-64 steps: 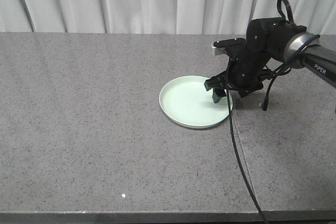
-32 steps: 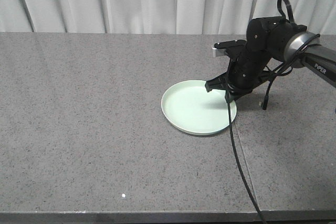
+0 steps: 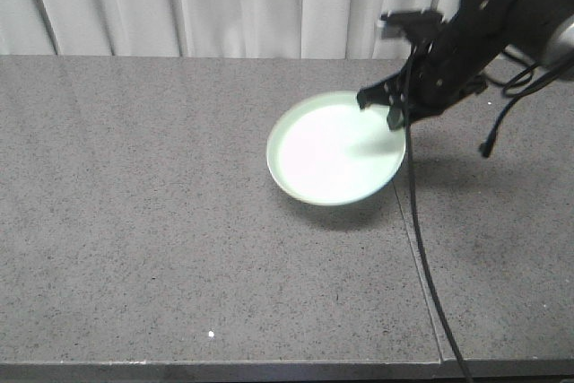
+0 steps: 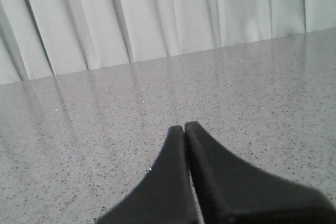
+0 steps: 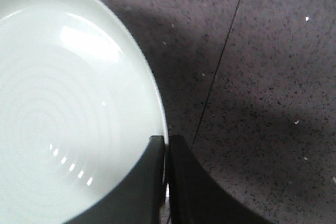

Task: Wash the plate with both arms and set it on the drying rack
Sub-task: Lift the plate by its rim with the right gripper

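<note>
Right gripper (image 5: 167,145) is clamping the plate (image 3: 332,154) aloft by its rim; left gripper (image 4: 185,129) closed, apparently empty; washing, racking pending.

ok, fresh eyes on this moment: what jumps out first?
The pale mint-green plate stands out first: it is held up off the grey counter, right of centre, with its shadow on the stone below. The right end effector is pinched shut on the plate's rim, black against the pale glaze. The left end effector is shut on nothing, over bare counter, facing the white curtain.
</note>
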Robot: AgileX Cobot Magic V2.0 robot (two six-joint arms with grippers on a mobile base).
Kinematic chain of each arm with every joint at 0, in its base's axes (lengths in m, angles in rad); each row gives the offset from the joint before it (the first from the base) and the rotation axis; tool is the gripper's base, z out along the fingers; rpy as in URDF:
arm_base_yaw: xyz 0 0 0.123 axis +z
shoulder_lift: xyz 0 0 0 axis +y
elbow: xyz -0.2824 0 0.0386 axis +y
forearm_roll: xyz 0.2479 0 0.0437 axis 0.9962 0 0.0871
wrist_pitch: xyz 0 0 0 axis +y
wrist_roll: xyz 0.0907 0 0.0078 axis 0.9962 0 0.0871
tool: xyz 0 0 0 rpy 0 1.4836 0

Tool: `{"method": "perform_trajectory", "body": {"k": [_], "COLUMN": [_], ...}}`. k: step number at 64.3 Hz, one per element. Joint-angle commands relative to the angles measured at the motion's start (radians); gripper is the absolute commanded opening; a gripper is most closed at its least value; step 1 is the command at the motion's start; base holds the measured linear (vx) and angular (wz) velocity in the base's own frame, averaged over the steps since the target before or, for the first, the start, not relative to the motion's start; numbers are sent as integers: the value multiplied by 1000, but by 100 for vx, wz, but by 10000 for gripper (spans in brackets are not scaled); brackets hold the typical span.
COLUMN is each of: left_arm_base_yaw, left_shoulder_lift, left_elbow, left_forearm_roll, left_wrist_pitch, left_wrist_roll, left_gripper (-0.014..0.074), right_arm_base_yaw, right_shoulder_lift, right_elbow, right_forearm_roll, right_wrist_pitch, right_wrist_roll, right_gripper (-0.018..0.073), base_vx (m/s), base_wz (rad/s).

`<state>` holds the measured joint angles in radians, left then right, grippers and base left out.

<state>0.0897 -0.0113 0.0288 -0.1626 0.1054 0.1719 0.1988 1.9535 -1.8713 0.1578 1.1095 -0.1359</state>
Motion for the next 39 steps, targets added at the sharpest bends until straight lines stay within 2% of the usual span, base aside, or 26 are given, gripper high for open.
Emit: {"method": "perform_trajectory", "body": {"k": [1, 12, 19, 26, 39], "left_arm_base_yaw": [-7, -7, -7, -7, -7], "left_shoulder_lift": [-13, -13, -13, -13, -13], "left_elbow": [-28, -28, -28, -28, -28], "left_forearm_roll": [-3, -3, -3, -3, -3], "left_wrist_pitch": [-76, -76, -76, -76, -76], "left_wrist_roll": [-9, -9, -9, -9, -9], "left_gripper": [-6, -6, -6, -6, -6], "right_arm_base_yaw": [-6, -6, -6, -6, -6], "right_shoulder_lift": [-149, -312, -439, -593, -962], "right_elbow": [-30, -23, 57, 219, 642], "right_forearm_roll": [74, 150, 165, 173, 219], "right_wrist_pitch": [-12, 26, 0, -74, -239], "right_wrist_roll": [-42, -83, -91, -93, -108], "right_gripper": [-1, -1, -1, -1, -1], "base_vx": [0, 0, 0, 0, 0], "base_wz": [0, 0, 0, 0, 0]}}
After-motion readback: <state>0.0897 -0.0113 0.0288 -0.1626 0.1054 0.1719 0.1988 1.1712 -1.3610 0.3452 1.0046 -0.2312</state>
